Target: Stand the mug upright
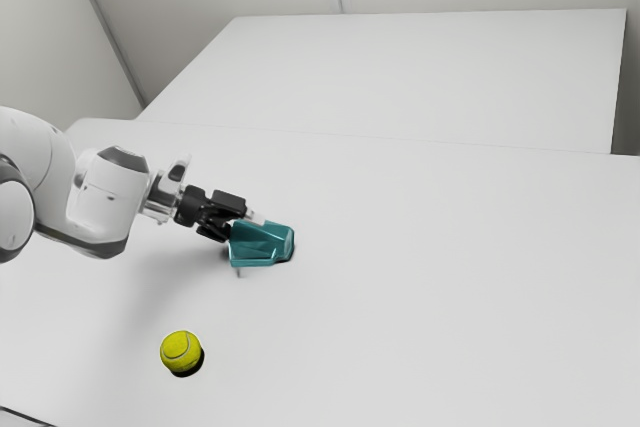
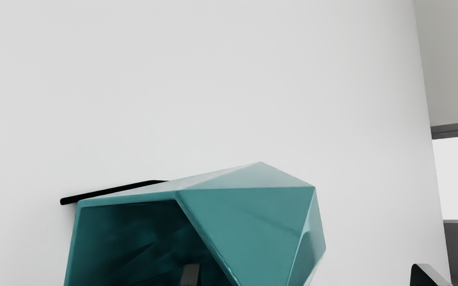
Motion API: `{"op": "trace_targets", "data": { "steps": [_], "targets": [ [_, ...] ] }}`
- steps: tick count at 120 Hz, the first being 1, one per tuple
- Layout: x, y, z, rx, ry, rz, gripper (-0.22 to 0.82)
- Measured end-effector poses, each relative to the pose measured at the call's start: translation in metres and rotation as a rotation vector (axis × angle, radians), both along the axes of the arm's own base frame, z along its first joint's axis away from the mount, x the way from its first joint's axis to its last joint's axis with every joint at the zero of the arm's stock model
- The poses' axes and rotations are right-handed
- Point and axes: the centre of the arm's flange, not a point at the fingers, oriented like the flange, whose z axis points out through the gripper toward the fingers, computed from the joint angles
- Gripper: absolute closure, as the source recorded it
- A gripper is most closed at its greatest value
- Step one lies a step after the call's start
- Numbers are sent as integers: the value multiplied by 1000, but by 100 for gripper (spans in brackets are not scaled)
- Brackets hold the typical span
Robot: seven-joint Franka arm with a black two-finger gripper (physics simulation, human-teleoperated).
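Note:
The teal faceted mug (image 1: pixel 262 245) lies on its side on the white table, its mouth facing the arm. My black gripper (image 1: pixel 243 224) is right at that mouth in the exterior view. Seen from the wrist, the gripper (image 2: pixel 305 275) stands wide open: one finger (image 2: pixel 190 275) overlaps the dark opening of the mug (image 2: pixel 249 222), while the other finger (image 2: pixel 422 275) is outside, with a gap between it and the faceted wall. Whether the first finger touches the inner wall cannot be told. The mug's lower part is cut off in the wrist view.
A yellow-green tennis ball (image 1: pixel 181 351) rests on the table (image 1: pixel 430 297), toward the exterior view's bottom from the mug. Behind is a large white raised block or surface (image 1: pixel 420 77). A thin black strip (image 2: pixel 109 192) shows beside the mug's rim.

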Motion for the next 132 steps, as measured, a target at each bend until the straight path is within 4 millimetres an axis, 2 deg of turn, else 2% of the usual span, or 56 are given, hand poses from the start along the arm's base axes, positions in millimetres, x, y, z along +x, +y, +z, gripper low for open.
{"op": "trace_targets", "data": {
  "steps": [73, 98, 124, 132],
  "targets": [
    [0, -5, -2, -28, -26, -29, 64],
    [2, -10, 6, -27, -47, -41, 74],
    [7, -28, 43, -12, -123, -81, 76],
    [8, -36, 60, 7, -157, -101, 76]
  ]
}}
